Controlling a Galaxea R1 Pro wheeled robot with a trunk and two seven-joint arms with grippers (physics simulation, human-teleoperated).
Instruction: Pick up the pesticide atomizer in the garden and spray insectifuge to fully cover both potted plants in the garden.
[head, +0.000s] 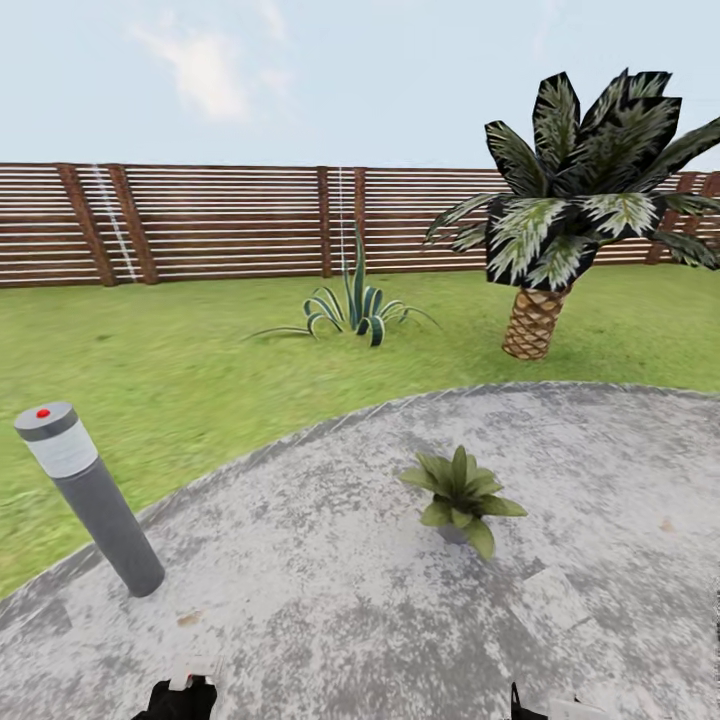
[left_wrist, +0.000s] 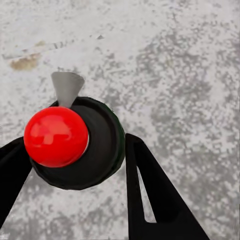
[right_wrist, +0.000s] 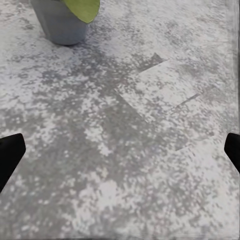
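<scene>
Left gripper (left_wrist: 75, 165) carrying the atomizer; one potted plant (head: 460, 492) standing ahead on the paving.

The left gripper's black fingers (left_wrist: 150, 190) are clamping the slim spray bottle with the black end cap and round red button (left_wrist: 56, 136), seen end-on in the left wrist view, its grey nozzle pointing sideways over the mottled grey round paving (head: 330, 590). The right gripper (right_wrist: 120, 150) is hanging with its jaws wide apart and empty, just short of the plant's little grey pot (right_wrist: 60, 25). The low rosette of pointed green leaves is sitting near the middle of the paving, well inside its curved edge with the lawn (head: 200, 340). The bottle is probably light, rigid and smooth, so gripping the body below the cap looks safest, leaving the button free.
</scene>
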